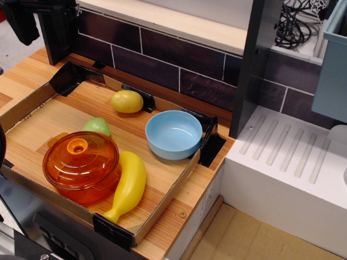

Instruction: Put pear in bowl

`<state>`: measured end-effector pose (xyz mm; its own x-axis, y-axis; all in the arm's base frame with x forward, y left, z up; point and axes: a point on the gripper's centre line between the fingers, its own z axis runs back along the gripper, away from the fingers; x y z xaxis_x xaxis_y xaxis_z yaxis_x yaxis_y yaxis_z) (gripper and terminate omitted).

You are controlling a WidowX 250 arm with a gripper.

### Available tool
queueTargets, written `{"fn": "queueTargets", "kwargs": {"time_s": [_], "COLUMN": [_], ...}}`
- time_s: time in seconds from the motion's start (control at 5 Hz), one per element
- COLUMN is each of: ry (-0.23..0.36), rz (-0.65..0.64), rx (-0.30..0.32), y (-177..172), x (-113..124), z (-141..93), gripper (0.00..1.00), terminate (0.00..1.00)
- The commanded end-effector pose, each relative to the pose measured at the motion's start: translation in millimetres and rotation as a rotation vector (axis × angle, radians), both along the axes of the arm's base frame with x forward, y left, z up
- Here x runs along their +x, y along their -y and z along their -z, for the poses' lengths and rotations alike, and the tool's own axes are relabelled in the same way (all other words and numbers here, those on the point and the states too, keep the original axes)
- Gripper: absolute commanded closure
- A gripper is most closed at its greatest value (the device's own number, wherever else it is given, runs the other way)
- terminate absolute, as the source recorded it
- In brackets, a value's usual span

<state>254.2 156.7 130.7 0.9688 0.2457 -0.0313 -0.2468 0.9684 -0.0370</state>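
The light-green pear (96, 126) lies in the wooden tray, partly hidden behind the orange pot. The light-blue bowl (173, 135) stands empty at the tray's right side, about a hand's width right of the pear. A black part of my arm with the gripper (23, 24) hangs at the top left corner, far above and behind the pear. Its fingers are open.
An orange see-through pot with a lid (81, 165) stands at the tray's front left. A yellow banana (128, 187) lies right of it. A yellow lemon-like fruit (126, 101) sits at the back. The tray has low cardboard walls (162, 203). A white drainboard (287, 157) is at the right.
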Motion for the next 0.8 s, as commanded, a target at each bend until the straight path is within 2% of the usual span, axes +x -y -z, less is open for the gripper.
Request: {"fn": "queueTargets", "kwargs": {"time_s": [0.0,0.2,0.4,0.6], "ry": [0.0,0.009,0.043,0.087], "rz": [0.0,0.161,0.259,0.293], "rx": [0.0,-0.01,0.015,0.059], "y": [0,29,47,54], "x": [0,-21,-32,-26], "z": [0,19,41,54], "gripper": [0.0,0.0,0.0,0.0], "terminate": [0.0,0.0,0.0,0.0]}}
